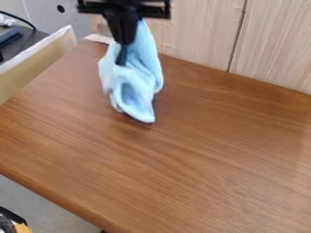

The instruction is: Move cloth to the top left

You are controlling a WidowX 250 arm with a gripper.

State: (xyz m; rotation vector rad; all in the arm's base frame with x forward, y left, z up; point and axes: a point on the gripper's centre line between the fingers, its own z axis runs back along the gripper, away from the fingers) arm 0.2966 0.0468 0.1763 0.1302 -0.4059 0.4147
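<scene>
Well, looking at the camera view and finding a black hand [123, 55] in the upper left part, pointing downward beneath a dark crossbar [142, 10] at the top edge. Gripping a light blue cloth [137, 86], closing narrowly on the fabric. Carrying the cloth as a loose, hanging bundle, rising behind the hand on the right and spreading wider below. Showing folds and a darker blue hollow in the lower half, then tapering to a rounded bottom tip. Placing the cloth over the upper left part of the wooden bench [200, 159], near the back edge. Casting a dark shadow on the brown wood just beside the lowest fold; not being able to tell contact from a slight gap there.

Behind the bench, standing upright as pale wood panels [194, 32], meeting at a dark seam. Lying by the far left corner of the bench, as a whitish strip [98, 38]. Running along the left side, as a yellowish board [39, 60] with a whitish top rim. Beyond that, showing a dark surface [27, 43] with a blue object [8, 34] and a black cable [21, 19], before a grey panel [52, 20] with a round black hole. In the lower left corner, sitting partly in view as a black and orange object [13, 223].
</scene>
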